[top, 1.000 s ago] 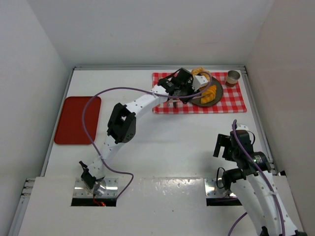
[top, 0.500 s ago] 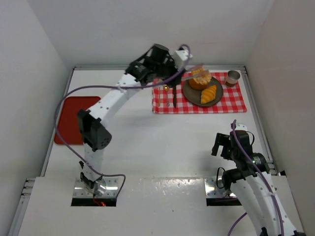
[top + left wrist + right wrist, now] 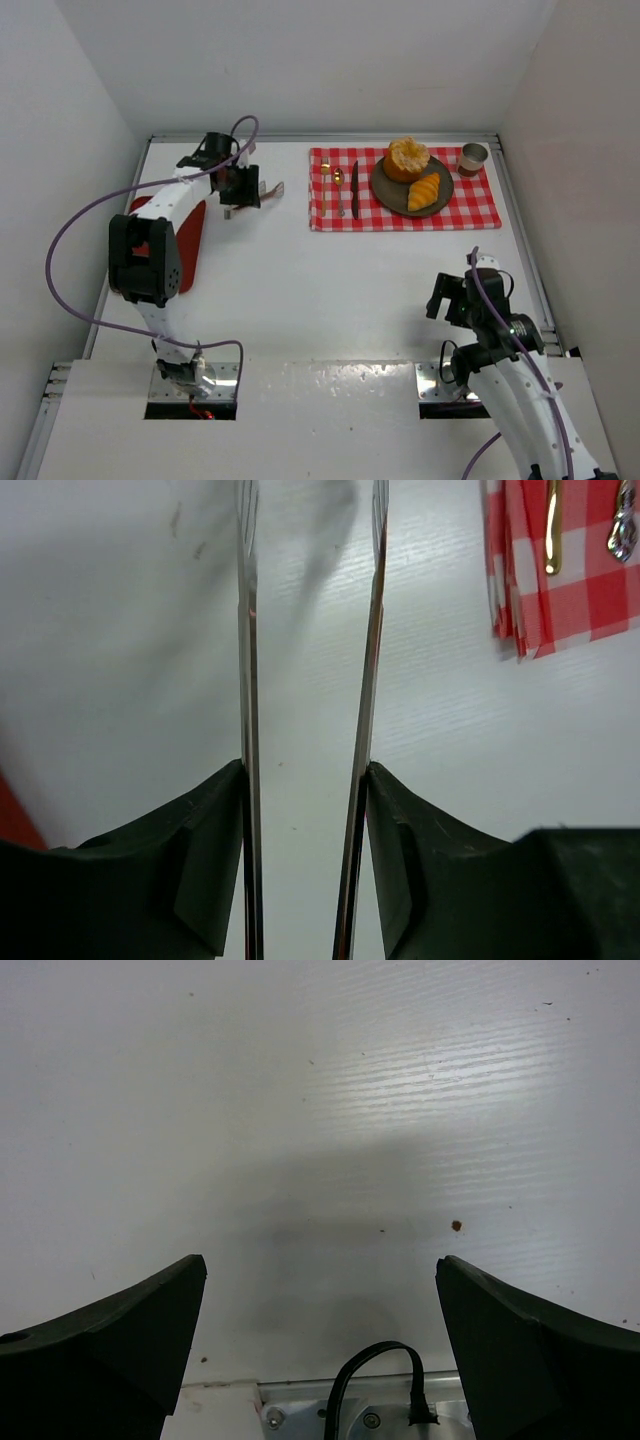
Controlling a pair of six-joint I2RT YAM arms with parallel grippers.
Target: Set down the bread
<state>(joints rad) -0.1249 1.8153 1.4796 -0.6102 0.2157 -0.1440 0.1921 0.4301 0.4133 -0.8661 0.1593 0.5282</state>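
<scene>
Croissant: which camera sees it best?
The top external view: the croissant lies whole on the plate beside the bun. The left wrist view shows the cloth's corner, the right wrist view table; neither shows the croissant.

Bun (image 3: pixel 407 158): round, golden-orange, ridged top. Sits upright at far edge of dark round plate (image 3: pixel 392 196), reaching its far rim.
Croissant (image 3: pixel 426 191): smaller, flatter crescent, striped ridges, same golden-orange. Lies flat on plate's right half, near side of bun, long axis diagonal. Whether the two touch: cannot tell.
</scene>
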